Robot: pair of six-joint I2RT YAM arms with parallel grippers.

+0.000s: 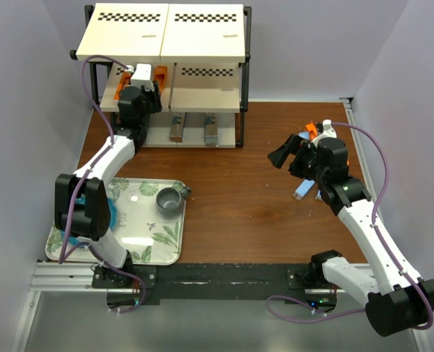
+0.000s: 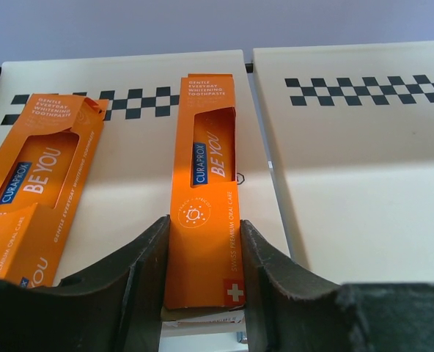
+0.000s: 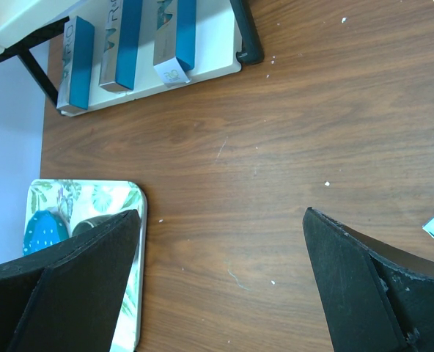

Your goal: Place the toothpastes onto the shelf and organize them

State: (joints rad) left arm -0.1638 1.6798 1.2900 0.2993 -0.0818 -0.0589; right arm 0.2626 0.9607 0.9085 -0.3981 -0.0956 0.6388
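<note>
toothpaste box [image 2: 206, 147], orange: i'd judge it light, crushable card. my left end effector [image 2: 204, 249] pinches its near end on the shelf [image 2: 349, 191]; right end effector [image 3: 218, 249] gapes empty.

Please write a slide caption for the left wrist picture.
Left gripper closed on an orange toothpaste box over the cream shelf board, a second orange box beside it.

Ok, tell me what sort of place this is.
Likely a robotics test cell staged as a shop display: plain pale walls boxing in a brown wooden table, two white robot arms bolted to its near edge, and a black-framed three-tier shelf holding orange toothpaste boxes.
</note>
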